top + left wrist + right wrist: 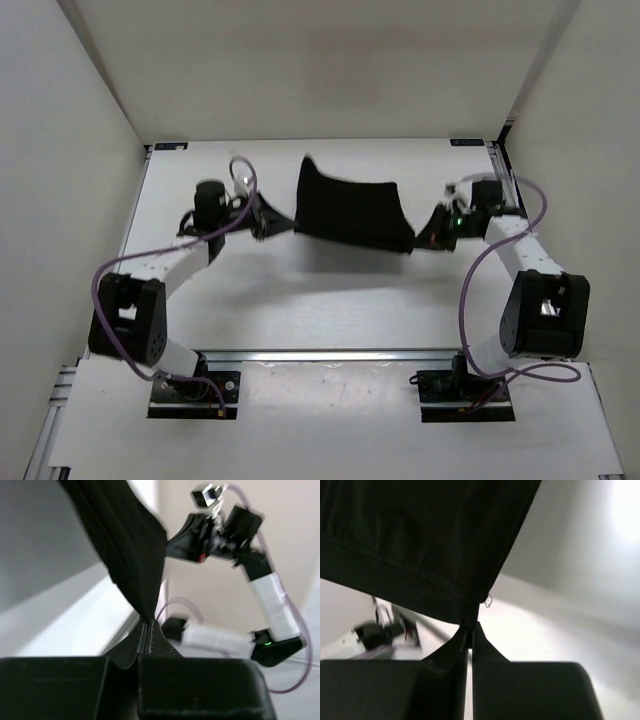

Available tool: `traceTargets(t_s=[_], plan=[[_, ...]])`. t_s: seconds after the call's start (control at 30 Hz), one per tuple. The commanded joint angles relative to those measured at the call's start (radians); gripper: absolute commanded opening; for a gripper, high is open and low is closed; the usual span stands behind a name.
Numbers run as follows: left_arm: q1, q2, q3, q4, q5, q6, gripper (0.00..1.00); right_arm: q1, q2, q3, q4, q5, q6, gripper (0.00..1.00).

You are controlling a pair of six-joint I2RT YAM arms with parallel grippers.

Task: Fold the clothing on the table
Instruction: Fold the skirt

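Black clothing point(350, 210) hangs stretched in the air above the white tabletop point(300, 300) — the left fingers point(131, 647) and right fingers point(487, 647) each pinch one edge. Either thin pinch could slip, dropping that side crumpled.

On the left wrist camera I lose most of the clothing point(125, 545) off the frame at 12 o'clock, and the right arm point(265, 595) at 2 o'clock is smeared by blur. The right wrist view cuts the fabric at 12 and 9 o'clock, and the left arm point(380, 630) at 8 o'clock is a blurred smudge. Overhead, the left gripper point(286, 225) and right gripper point(420, 241) are small and dark, but I can separate them from the cloth, which hides part of the table point(330, 300)
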Motion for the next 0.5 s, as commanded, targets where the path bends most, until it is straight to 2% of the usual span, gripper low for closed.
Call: traceTargets(t_s=[0.0, 0.1, 0.2, 0.3, 0.47], plan=[[-0.022, -0.142, -0.259, -0.112, -0.05, 0.055, 0.0, -0.032, -0.09, -0.224, -0.087, -0.041, -0.065, 0.0], [-0.05, -0.312, -0.434, -0.219, -0.094, 0.025, 0.0, -0.047, -0.159, -0.346, -0.193, -0.072, -0.101, 0.0], [-0.017, -0.415, -0.526, -0.301, -0.085, -0.037, 0.0, -0.041, -0.213, -0.4, -0.305, -0.064, -0.136, 0.0], [0.013, -0.472, -0.553, -0.377, -0.079, -0.058, 0.0, -0.017, -0.236, -0.467, -0.348, -0.074, -0.136, 0.0], [-0.028, -0.532, -0.542, -0.481, -0.122, -0.066, 0.0, 0.077, -0.236, -0.516, -0.336, -0.109, -0.093, 0.0]])
